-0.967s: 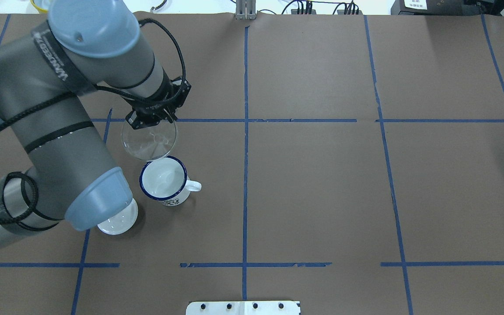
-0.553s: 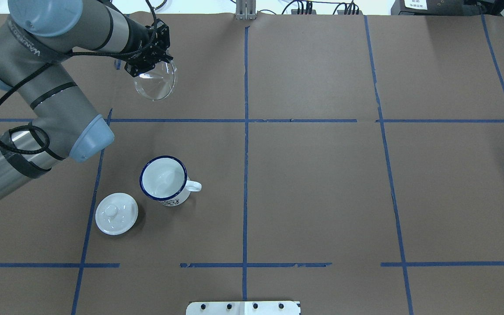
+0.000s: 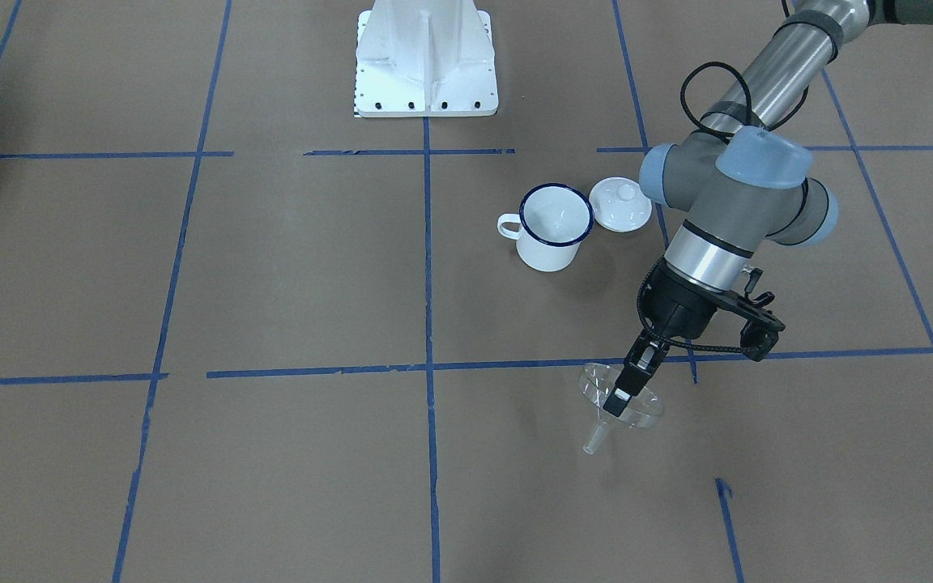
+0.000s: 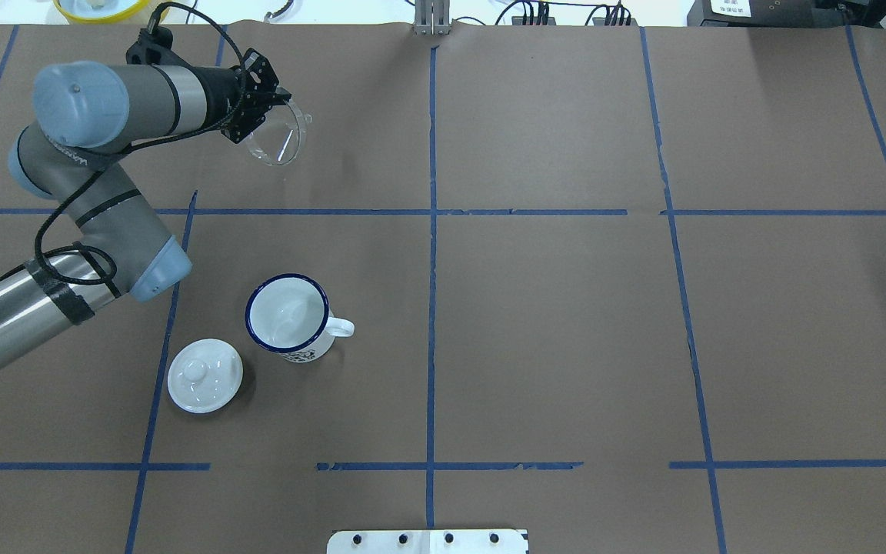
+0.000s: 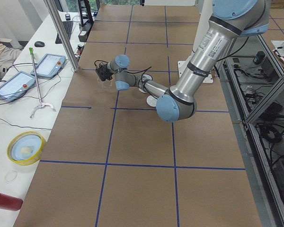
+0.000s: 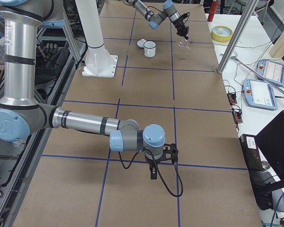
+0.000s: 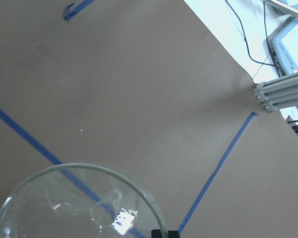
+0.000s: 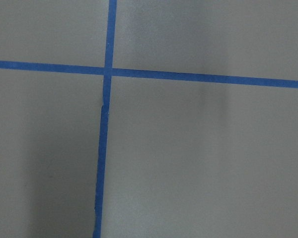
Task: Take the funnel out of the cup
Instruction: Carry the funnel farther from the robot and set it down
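Observation:
The clear plastic funnel [image 4: 278,140] hangs tilted from my left gripper [image 4: 272,101], which is shut on its rim over the far left of the table. In the front-facing view the funnel [image 3: 632,411] has its spout pointing down, low over the paper, with the gripper [image 3: 623,391] on its rim. It fills the bottom of the left wrist view [image 7: 79,203]. The white mug with a blue rim [image 4: 287,314] stands upright and empty, well apart from the funnel. My right gripper [image 6: 154,174] shows only in the exterior right view, low over the table; I cannot tell its state.
A round white knobbed lid [image 4: 204,375] lies beside the mug on its left. The white robot base plate [image 4: 428,541] sits at the near table edge. A metal post [image 4: 431,17] and cables line the far edge. Blue tape lines cross the brown paper.
My left arm has carried the funnel from just beside the mug away to the far left of the table, and the funnel now hangs more tilted. The mug and lid have not moved.

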### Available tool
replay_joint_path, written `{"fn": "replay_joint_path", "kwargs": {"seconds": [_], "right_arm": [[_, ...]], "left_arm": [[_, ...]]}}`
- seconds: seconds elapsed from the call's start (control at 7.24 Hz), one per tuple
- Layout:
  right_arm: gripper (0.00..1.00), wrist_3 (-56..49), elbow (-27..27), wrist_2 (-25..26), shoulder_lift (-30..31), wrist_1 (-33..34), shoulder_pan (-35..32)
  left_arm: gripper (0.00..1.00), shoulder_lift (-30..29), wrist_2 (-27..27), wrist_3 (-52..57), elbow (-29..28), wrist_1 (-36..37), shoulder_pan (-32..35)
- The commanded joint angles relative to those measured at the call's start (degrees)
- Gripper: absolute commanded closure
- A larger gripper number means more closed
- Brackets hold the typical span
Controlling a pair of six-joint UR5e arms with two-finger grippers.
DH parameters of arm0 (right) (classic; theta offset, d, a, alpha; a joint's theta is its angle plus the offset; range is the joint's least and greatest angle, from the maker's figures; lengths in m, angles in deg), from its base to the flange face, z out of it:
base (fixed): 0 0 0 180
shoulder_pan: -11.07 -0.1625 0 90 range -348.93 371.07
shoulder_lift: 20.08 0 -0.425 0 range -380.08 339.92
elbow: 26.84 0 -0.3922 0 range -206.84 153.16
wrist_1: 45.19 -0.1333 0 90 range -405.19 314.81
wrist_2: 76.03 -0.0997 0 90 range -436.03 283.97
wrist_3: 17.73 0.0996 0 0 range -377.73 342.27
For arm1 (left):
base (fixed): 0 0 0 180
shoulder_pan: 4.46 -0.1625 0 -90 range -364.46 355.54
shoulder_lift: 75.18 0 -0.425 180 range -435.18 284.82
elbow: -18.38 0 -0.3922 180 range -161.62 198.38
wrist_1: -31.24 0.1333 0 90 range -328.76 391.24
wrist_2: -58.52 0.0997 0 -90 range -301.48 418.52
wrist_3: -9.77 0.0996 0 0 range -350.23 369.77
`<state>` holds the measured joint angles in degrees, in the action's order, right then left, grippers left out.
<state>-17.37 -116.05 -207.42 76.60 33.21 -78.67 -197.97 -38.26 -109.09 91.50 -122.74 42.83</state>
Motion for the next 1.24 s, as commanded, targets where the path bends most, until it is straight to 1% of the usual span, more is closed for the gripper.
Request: {"fn": "replay_joint_path", "kwargs": {"seconds": [0.0, 0.28, 0.41, 0.55, 0.83, 0.97, 1.11], "right_arm": [[0.0, 0.0, -0.09, 0.0, 0.0, 0.0, 0.0], [0.0, 0.0, 0.0, 0.0, 0.0, 0.0, 0.0], [0.0, 0.0, 0.0, 0.0, 0.0, 0.0, 0.0], [0.0, 0.0, 0.0, 0.09, 0.0, 0.0, 0.0], [0.0, 0.0, -0.09, 0.0, 0.0, 0.0, 0.0], [0.0, 0.0, 0.0, 0.0, 0.0, 0.0, 0.0], [0.0, 0.0, -0.09, 0.0, 0.0, 0.0, 0.0]], "left_arm": [[1.0, -0.09, 3.07, -0.33, -5.34, -8.85, -0.79], [1.0, 0.0, 4.4, -0.33, -7.28, -12.82, -1.58], [1.0, 0.0, 4.4, -0.33, -7.64, -12.83, -1.84], [0.86, 0.0, 4.4, -0.33, -8.42, -12.92, -2.11], [0.25, 0.0, 4.31, -0.33, -8.43, -12.75, -2.63], [0.1, 0.09, 3.88, -0.07, -7.47, -12.4, -2.64], [0.01, 2.61, 3.79, -0.06, -2.94, -10.39, -2.72]]}}
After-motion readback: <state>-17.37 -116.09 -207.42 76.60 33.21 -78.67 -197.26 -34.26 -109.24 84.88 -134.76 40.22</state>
